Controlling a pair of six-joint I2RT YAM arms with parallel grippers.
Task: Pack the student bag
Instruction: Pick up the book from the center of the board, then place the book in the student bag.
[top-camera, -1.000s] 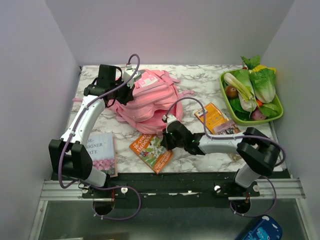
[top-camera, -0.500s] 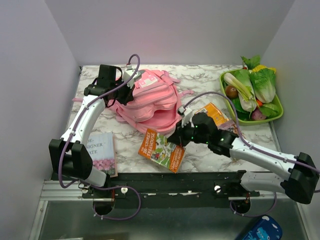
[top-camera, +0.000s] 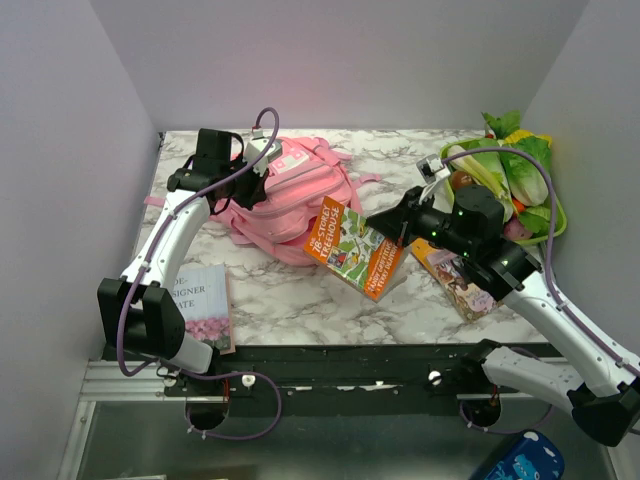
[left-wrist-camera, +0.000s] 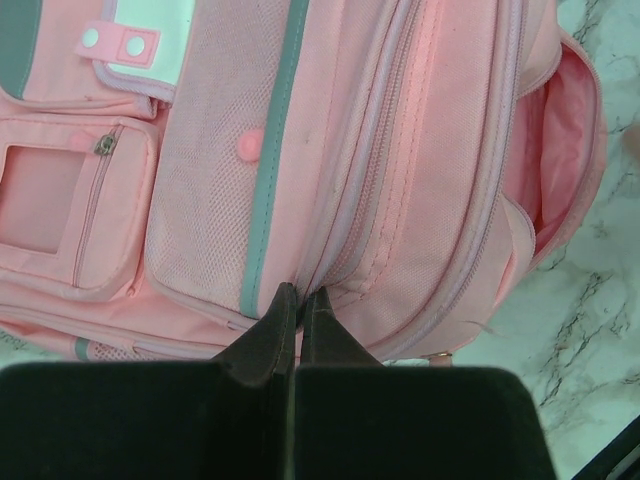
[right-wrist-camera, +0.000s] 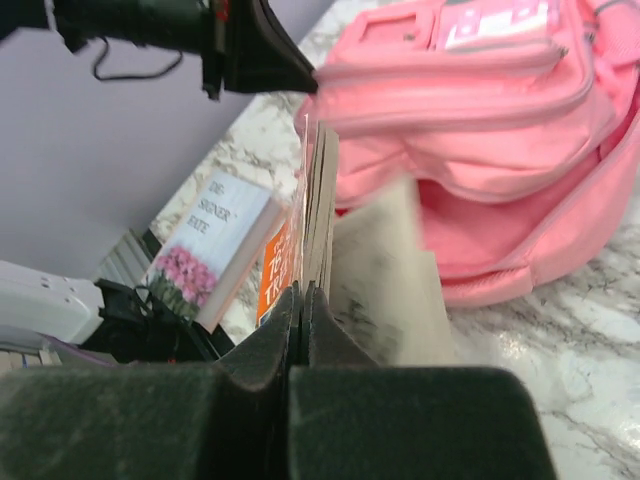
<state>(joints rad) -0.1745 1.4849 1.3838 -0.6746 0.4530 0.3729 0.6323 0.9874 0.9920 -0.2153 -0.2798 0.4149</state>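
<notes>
Pink student bag (top-camera: 295, 195) not yet packed, we note: left fingers (left-wrist-camera: 271, 335) pinch its seam, right fingers (right-wrist-camera: 281, 325) hold orange book (top-camera: 355, 248) aloft.

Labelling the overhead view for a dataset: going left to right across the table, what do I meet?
Flower-cover book → student bag → orange book held by the right gripper → second orange book lying flat → green tray of vegetables.
</notes>
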